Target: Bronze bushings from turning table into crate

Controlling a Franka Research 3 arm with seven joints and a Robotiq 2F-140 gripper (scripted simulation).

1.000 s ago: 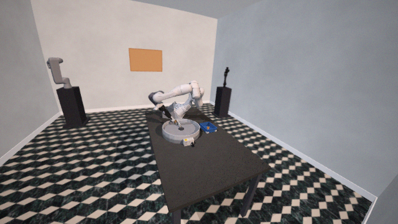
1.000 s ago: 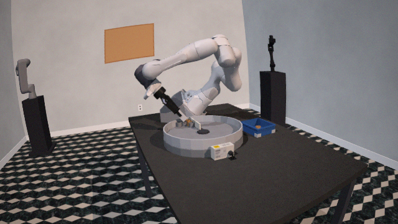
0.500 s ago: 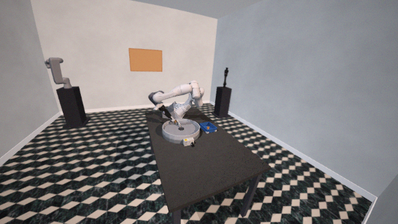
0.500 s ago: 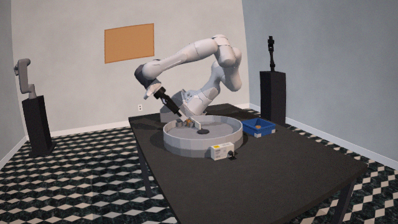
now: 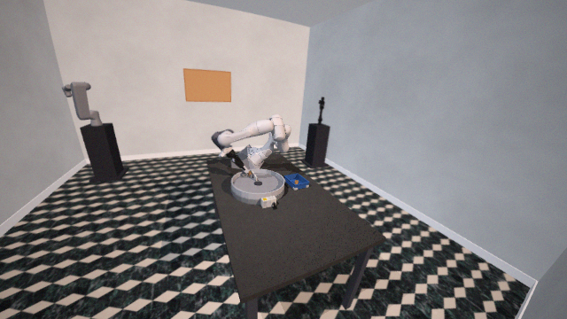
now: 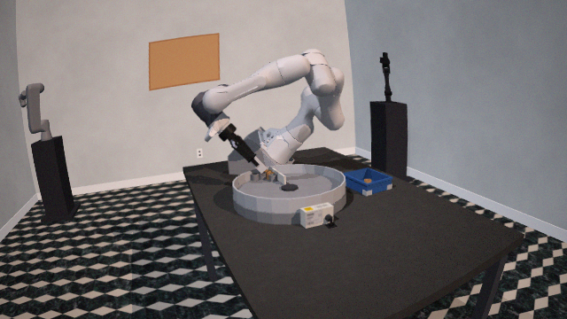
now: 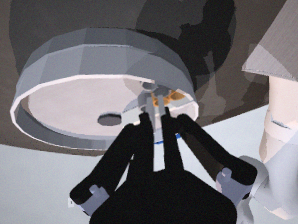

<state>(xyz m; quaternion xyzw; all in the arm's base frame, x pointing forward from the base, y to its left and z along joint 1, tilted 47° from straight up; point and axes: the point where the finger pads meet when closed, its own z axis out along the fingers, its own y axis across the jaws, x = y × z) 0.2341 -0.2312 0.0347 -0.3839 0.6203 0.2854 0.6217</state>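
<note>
- Bronze bushings (image 5: 249, 174) (image 6: 268, 173) (image 7: 176, 95): inside the turning table (image 5: 258, 196) (image 6: 283, 206) (image 7: 100, 56), near its wall on the arm's side; exact count unclear. Judged stiff, dense for their size, smooth enough to slip or roll; best taken across the outer sides, pads square, low down.
- Steel bushings (image 6: 255, 176) (image 7: 148, 86): on the turning table, close by the bronze; to be left, and easily nudged or mistaken at the grasp.
- Gripper (image 5: 248, 172) (image 6: 264, 169) (image 7: 156, 103): reaching slantwise over the turning table's wall among the bushings; jaws partly closed, a bronze bushing at the narrow gap between the tips, unclear whether grasped. If it is not, opening would have to come before any pick.
- Crate (image 5: 302, 185) (image 6: 377, 186): beside the turning table; one orange-brown piece (image 5: 297, 182) (image 6: 368, 181) within, presumably bronze. A low, gentle release should limit rolling.
- Carton (image 5: 268, 202) (image 6: 316, 215): just outside the turning table, opposite the arm.
</note>
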